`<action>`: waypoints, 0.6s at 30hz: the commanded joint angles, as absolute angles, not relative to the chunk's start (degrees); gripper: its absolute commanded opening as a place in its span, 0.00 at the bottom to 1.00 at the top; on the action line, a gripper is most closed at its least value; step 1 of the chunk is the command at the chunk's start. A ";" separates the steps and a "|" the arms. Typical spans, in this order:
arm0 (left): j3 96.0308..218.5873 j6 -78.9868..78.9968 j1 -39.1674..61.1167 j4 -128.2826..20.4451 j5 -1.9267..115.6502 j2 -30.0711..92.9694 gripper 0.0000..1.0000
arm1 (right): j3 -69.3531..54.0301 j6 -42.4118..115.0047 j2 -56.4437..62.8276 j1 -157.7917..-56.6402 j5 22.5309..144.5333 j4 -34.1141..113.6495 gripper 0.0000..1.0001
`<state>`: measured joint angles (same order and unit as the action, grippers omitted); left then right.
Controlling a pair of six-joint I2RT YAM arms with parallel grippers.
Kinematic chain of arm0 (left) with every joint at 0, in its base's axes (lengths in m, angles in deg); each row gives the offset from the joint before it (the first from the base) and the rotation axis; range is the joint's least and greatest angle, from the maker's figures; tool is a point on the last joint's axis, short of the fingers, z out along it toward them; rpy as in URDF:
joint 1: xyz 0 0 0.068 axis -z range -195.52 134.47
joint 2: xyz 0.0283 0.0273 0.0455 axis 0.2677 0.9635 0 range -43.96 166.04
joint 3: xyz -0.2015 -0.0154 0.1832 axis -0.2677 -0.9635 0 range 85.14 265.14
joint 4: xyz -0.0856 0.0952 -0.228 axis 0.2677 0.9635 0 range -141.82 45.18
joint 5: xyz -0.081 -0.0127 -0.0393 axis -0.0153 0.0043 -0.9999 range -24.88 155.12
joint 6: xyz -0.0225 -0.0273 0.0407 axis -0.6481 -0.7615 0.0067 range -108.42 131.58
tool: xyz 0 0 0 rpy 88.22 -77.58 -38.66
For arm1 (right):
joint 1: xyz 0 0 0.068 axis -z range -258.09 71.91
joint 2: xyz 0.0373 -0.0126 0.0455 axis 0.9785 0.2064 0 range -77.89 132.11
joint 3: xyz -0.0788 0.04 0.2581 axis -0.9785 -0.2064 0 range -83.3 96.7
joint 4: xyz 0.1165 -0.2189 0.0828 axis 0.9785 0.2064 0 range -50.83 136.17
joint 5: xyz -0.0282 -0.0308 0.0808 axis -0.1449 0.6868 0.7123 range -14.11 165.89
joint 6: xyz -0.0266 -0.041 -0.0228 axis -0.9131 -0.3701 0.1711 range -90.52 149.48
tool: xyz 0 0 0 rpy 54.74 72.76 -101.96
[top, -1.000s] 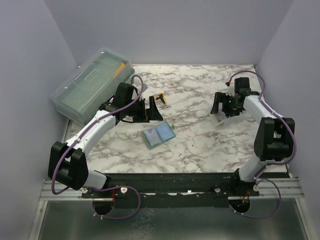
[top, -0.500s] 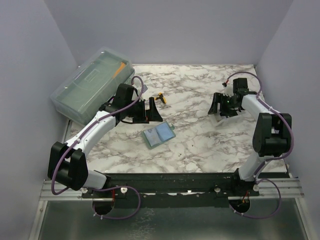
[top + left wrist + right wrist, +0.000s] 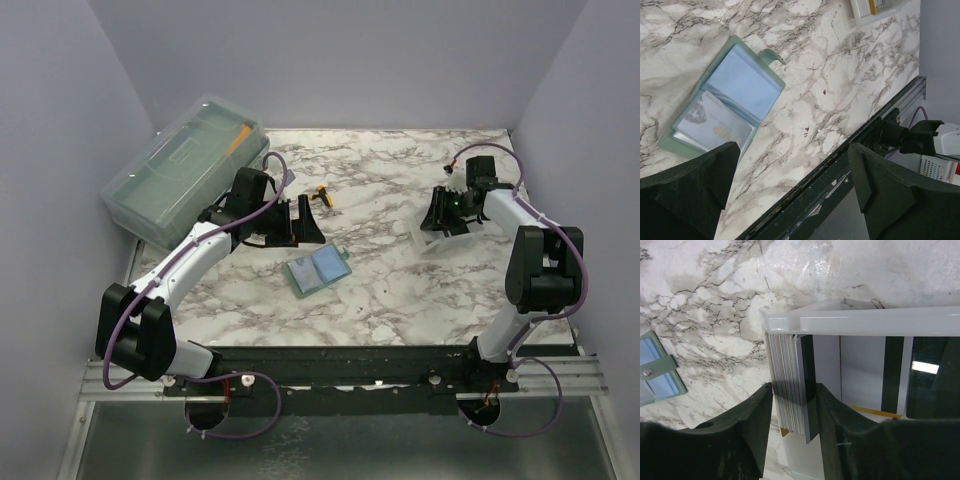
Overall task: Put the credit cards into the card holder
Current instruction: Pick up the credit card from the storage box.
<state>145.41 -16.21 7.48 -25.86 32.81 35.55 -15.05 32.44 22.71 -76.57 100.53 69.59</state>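
The wallet lies open mid-bench, one pocket apparently already filled. Well right of it, the right end effector pinches stacked cards in the tray. The left end effector gapes empty over the wallet. Most cards remain.

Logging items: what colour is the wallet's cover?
Sage green; the wallet shows best in the left wrist view.
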 commanded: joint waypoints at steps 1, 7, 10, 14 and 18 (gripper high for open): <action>144.73 -15.48 7.61 -26.91 32.56 34.72 0.99 | -16.01 32.47 20.74 -76.51 102.12 68.79 0.36; 144.64 -15.62 7.63 -27.09 32.26 35.13 0.99 | -16.07 32.60 20.04 -76.51 102.37 68.91 0.28; 144.65 -15.74 7.59 -27.17 31.76 35.47 0.99 | -16.30 32.72 19.36 -76.48 102.33 68.97 0.26; 144.64 -15.84 7.59 -27.33 31.55 35.65 0.99 | -16.57 32.73 19.06 -76.42 102.83 69.01 0.23; 144.55 -15.88 7.60 -27.47 31.46 35.79 0.99 | -16.46 32.73 18.90 -76.42 102.93 69.27 0.17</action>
<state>145.30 -16.21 7.48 -26.01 32.72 35.57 -15.86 32.49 20.68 -76.57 100.91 69.19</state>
